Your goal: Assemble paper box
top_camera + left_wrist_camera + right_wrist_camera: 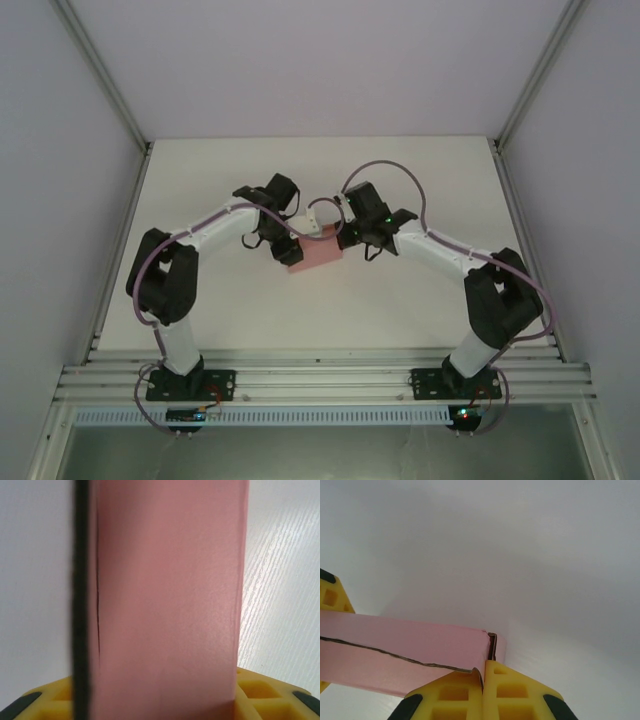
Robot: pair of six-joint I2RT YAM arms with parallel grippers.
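Since the left claw (160,700) is opening and the right claw (483,680) clamps the box (315,253), we judge its walls formed, end seam unclosed.

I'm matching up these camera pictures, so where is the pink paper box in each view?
Top external: paper box near picture centre.
Left wrist: broad upright pink band through the middle, top to bottom.
Right wrist: slanted pink strip, lower left, ending near centre.
Shared landmark: the white table beside the box.
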